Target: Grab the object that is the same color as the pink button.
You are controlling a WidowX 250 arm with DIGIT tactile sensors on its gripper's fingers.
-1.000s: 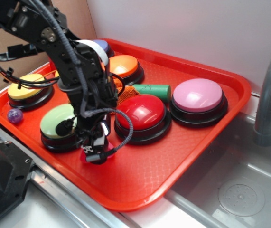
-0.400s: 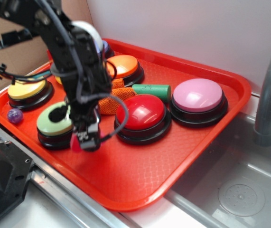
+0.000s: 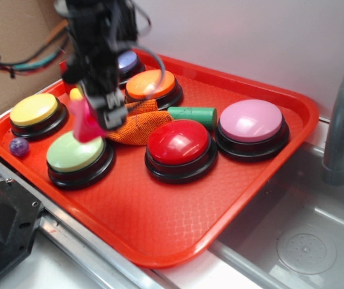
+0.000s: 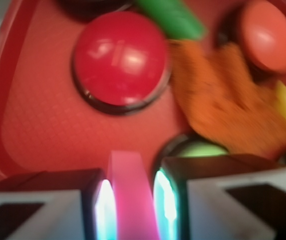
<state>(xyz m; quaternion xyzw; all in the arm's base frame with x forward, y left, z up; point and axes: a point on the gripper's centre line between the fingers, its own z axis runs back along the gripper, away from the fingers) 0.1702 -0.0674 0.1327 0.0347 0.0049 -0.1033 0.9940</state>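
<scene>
Your jaws [image 4: 131,200] clamp the pink funnel [image 3: 86,122] above the green button [image 3: 75,152], orange cloth [image 3: 137,126] just right, red button [image 3: 178,142] beyond.

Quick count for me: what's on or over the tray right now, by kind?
Dome buttons: 6 (pink button, red, orange, green, yellow, purple-blue)
Pink object, held in the gripper: 1
Green cylinder: 1
Orange cloth: 1
Purple ball: 1
Yellow object: 1
Total: 11

Red plastic tray [image 3: 178,232] carries: pink button [image 3: 251,121], red button [image 3: 178,142], green button [image 3: 75,153], yellow button [image 3: 34,109], orange button [image 3: 151,84], green cylinder [image 3: 194,114], orange cloth [image 3: 137,127], purple ball [image 3: 18,146], yellow object.
</scene>
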